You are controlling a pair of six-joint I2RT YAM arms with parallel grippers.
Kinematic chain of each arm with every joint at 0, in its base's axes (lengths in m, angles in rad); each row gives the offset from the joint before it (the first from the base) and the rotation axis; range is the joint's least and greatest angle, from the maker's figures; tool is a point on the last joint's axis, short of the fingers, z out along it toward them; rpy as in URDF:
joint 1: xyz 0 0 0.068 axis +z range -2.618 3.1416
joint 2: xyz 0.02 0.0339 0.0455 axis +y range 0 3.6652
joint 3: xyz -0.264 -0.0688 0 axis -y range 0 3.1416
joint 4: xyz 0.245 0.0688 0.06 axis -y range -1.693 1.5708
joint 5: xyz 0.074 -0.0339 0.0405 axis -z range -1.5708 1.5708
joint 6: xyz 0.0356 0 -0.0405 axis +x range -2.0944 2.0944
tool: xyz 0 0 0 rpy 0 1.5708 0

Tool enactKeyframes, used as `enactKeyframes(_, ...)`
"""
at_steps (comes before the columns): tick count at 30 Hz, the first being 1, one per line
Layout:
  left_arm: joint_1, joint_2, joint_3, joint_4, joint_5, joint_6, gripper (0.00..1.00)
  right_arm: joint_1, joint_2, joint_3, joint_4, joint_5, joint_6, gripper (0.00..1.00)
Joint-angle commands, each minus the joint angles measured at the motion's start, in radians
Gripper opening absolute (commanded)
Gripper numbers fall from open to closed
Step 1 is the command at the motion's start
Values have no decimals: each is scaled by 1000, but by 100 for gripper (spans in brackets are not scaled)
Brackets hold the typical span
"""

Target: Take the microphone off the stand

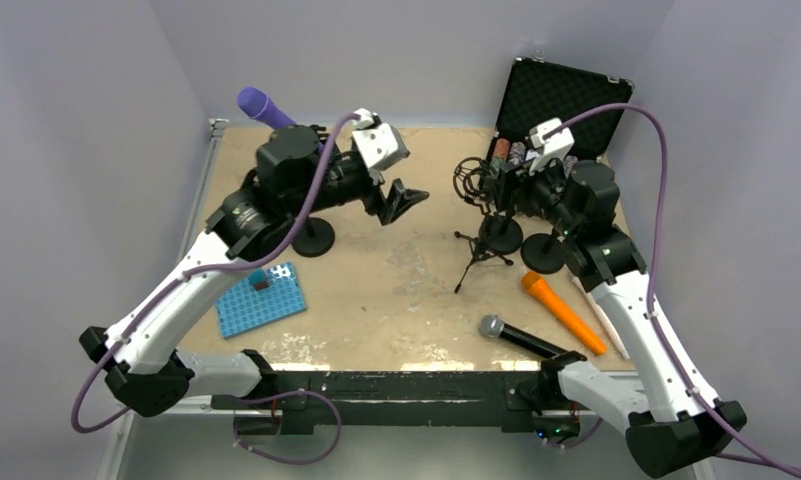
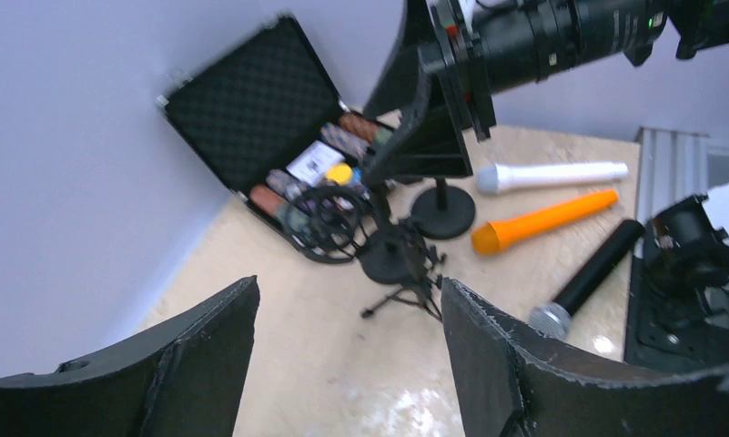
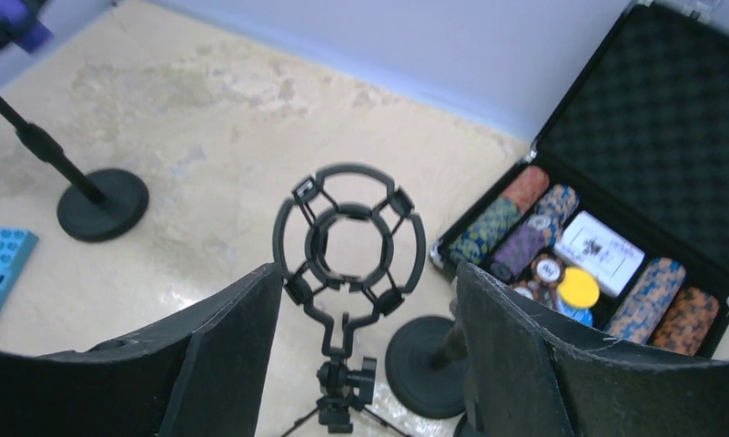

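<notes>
Purple microphone [image 1: 266, 105] seemingly sits on its stand [image 1: 314, 237]; left gripper [image 1: 404, 198] and right gripper [image 3: 368, 273] hang spread, empty, so next comes grasping it.

Pale lavender walls [image 1: 416, 50] around a worn beige tabletop [image 1: 416, 290], even light.

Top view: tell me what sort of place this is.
Probably a robot test cell, not a studio: plain walls box in a worn table, and unrelated props, an orange microphone and a poker-chip case, sit on it.
</notes>
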Motion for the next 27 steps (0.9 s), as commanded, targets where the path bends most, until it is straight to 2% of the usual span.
enactKeyframes(1,4,-62,128,-22,-55,113,77,-4,-18,111,-14,-35,-29,74)
enactKeyframes(4,4,-80,215,-65,-81,186,78,-4,11,149,-40,-32,-62,76)
enactKeyframes(6,5,-66,348,-154,-106,244,79,-4,18,166,-35,-37,-84,77)
enactKeyframes(9,56,-38,488,-237,-207,259,80,-4,37,201,-30,-85,-114,79)
enactKeyframes(11,93,-46,522,-252,-249,266,78,-2,61,232,-28,-142,-113,80)
enactKeyframes(15,121,-80,526,-301,-346,287,77,2,119,282,-37,-199,-107,80)
enactKeyframes(20,200,-171,415,-365,-348,223,79,31,164,314,-29,-303,-100,79)
enactKeyframes(25,204,-228,300,-612,-344,251,78,83,192,332,-27,-360,-107,79)
enactKeyframes(27,206,-235,214,-683,-434,243,75,99,196,326,-18,-365,-98,78)
